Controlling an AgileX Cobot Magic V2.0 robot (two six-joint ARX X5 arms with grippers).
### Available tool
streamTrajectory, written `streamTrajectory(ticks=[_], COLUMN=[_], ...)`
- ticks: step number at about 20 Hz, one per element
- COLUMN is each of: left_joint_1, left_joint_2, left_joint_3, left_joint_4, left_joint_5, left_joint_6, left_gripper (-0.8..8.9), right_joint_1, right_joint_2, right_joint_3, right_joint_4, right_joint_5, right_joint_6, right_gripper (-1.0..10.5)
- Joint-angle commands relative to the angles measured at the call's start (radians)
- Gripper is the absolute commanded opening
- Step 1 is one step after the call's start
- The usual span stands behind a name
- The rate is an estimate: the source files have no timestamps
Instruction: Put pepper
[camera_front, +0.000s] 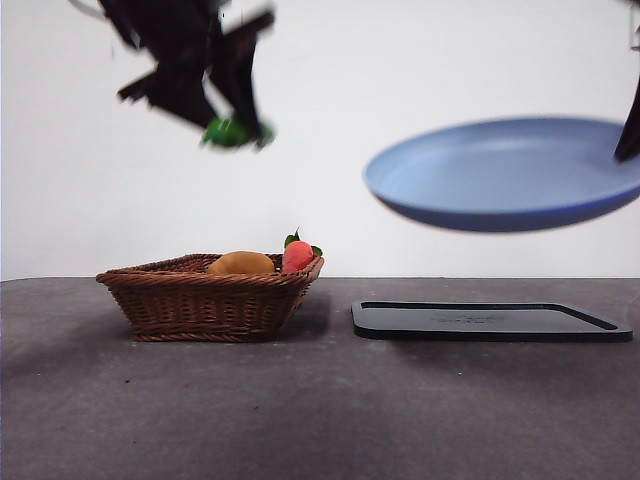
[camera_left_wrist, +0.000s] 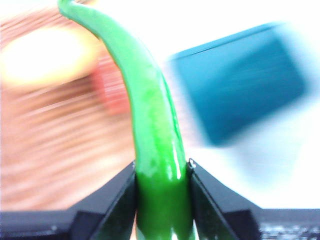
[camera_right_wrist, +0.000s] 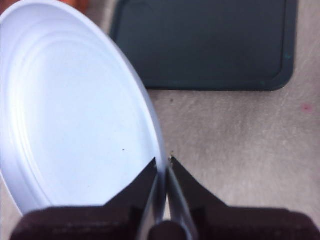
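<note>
- The left hand hangs high above the brown woven wicker basket, its two black jaws clamped on the long, slim, glossy green pepper.
- In the left wrist view the pepper rises from between the jaws and curves to a thin tip; in the front view only a blurred green end shows under the dark hand.
- The pepper is in the air, well above the basket and touching nothing but the jaws.
- The basket stands on the dark grey counter and holds a yellow-orange rounded fruit and a red-orange item with green leaves.
- The right hand is closed on the rim of a round pale-blue plate, held in the air to the right of the basket.
- A flat black rectangular tray lies on the counter right of the basket, below the plate.
</note>
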Motion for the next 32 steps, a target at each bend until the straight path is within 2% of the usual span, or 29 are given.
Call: streamTrajectory(ticks=[1,3,4,7,11,15,23,27,32], left_joint_1=[-0.061,-0.143,-0.187,-0.308,-0.391,-0.405,-0.405,-0.403,-0.405], left_joint_2=[-0.025,-0.023,-0.013,0.032,0.127,0.188,0.247,0.247,0.241], left_joint_3=[0.020,0.020,0.020,0.019,0.019,0.019,0.019,0.019,0.020], left_joint_4=[0.001,-0.017,-0.017,0.006,0.066,0.134,0.123,0.124,0.123], left_joint_5=[0.089,0.145,0.140,0.088,-0.005,-0.077,-0.080,-0.080,-0.078], left_joint_6=[-0.017,-0.013,-0.006,0.031,0.085,0.095,0.118,0.117,0.116], left_gripper=[1.24,1.24,1.24,1.24,1.24,1.24,1.31,2.35,2.35], right_joint_1=[0.001,0.001,0.001,0.003,0.002,0.004,0.003,0.003,0.003], right_joint_2=[0.100,0.189,0.219,0.253,0.254,0.254,0.254,0.254,0.254], right_joint_3=[0.021,0.021,0.021,0.021,0.021,0.021,0.021,0.021,0.021], right_joint_4=[0.072,0.118,0.135,0.155,0.160,0.150,0.146,0.134,0.099], right_joint_5=[-0.005,-0.042,-0.079,-0.109,-0.158,-0.163,-0.188,-0.188,-0.187], right_joint_6=[0.077,0.141,0.166,0.209,0.227,0.226,0.227,0.227,0.226], right_gripper=[0.1,0.1,0.1,0.1,0.1,0.1,0.1,0.1,0.1])
